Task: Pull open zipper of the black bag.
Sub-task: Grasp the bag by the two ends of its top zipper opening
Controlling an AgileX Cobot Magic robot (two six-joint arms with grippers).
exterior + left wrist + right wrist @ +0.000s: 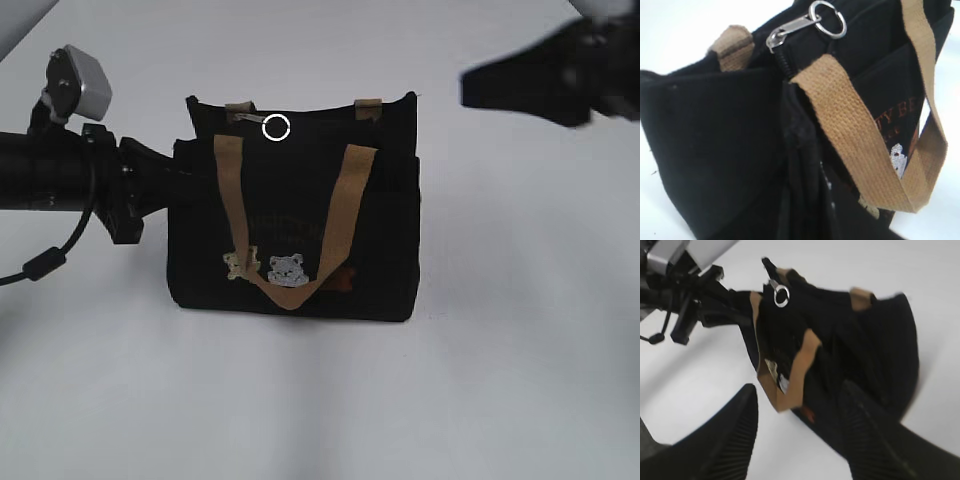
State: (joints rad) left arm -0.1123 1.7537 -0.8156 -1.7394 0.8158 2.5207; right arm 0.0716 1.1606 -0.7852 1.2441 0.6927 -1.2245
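Black bag point(300, 240): soft fabric, collapses | grasp zipper point(790, 27) ring | left pincer point(170, 165) state unclear | right pincer point(800, 435) apart

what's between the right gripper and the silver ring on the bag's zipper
Nothing blocks it. In the right wrist view, the right gripper sits apart from the silver ring, with only the black bag and tan handle between.

Black bag point(300, 230) upright on table point(320, 400)

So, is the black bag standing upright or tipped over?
Upright. In the exterior view the black bag rests on its flat base, its top edge with the silver ring uppermost, and one tan handle hangs down the front.
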